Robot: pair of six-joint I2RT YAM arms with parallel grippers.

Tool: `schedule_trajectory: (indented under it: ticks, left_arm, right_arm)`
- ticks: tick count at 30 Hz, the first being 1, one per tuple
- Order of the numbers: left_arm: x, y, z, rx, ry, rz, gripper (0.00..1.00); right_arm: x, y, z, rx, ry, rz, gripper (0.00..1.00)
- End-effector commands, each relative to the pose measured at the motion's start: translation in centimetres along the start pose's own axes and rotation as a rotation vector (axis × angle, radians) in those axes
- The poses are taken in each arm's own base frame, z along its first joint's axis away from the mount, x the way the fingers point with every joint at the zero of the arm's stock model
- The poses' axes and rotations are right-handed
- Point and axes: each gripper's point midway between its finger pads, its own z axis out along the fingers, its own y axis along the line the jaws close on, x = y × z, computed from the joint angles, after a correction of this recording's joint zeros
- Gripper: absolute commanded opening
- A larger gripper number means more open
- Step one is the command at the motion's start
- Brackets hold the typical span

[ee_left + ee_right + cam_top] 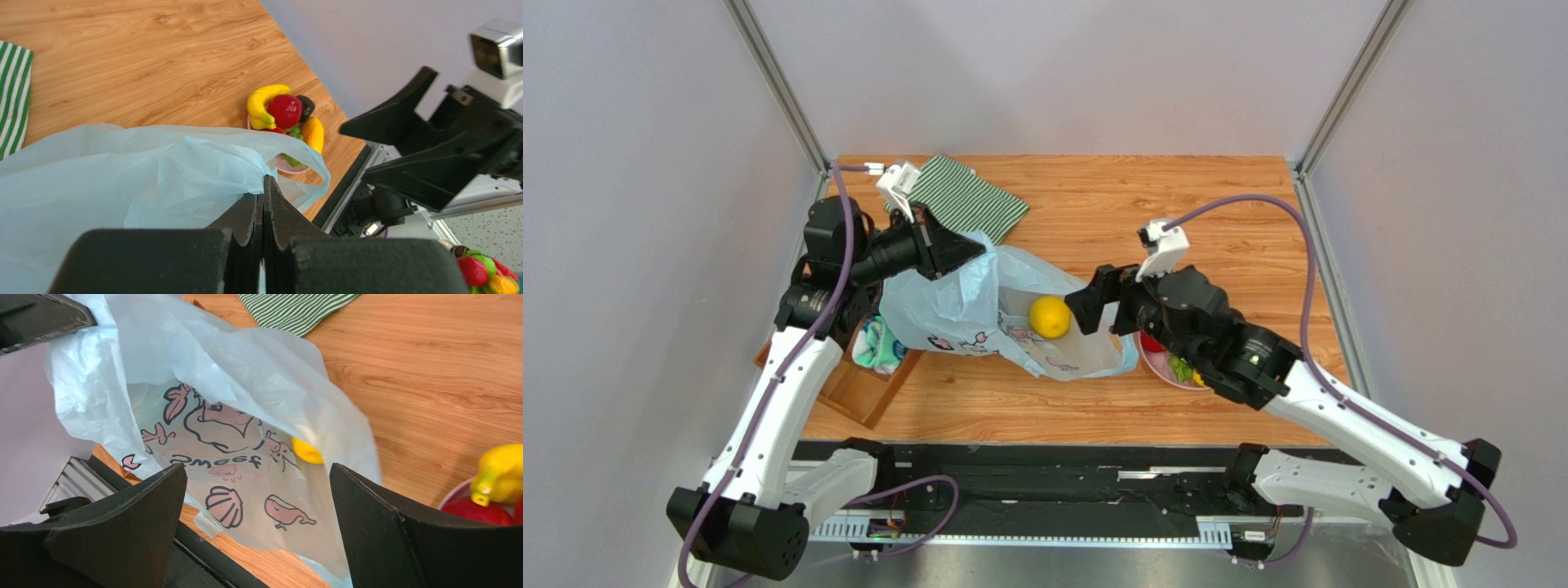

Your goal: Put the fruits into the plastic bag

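Left gripper (264,187) is clenching the plastic bag (123,177) by its rim, holding it raised. Right gripper (256,478) is hovering released at the open mouth, the lemon (1051,316) seemingly lying inside.

The left arm (775,398) and right arm (1357,423) wear glossy white shells between black joint housings. A purple cable (1247,197) loops along each to a white camera block (1163,249). The left tool (977,252) and right tool (1081,306) have matte black wedge fingers (393,533).

Bright, even light; soft shadows; blurred near wrist-view foregrounds.
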Motion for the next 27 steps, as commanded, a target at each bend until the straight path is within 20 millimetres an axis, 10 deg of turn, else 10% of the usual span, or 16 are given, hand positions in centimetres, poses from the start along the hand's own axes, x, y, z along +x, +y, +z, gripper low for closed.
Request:
schedule_trajectory:
  ticks: [1,13,27]
  left_arm:
    - [0.4,1.7,0.3,-0.031,0.027,0.03,0.0]
    - [1.0,2.7,-0.6,-0.043,0.034,0.022,0.0]
    - [1.0,3.1,-0.8,-0.038,0.031,0.003,0.0]
  right_arm:
    - [-0.3,-4.1,-2.1,0.156,-0.008,-0.048,0.92]
    - [1.1,-18.5,-3.1,0.557,0.101,0.057,0.98]
    - [4.9,-24.2,-0.6,0.654,0.235,0.111,0.98]
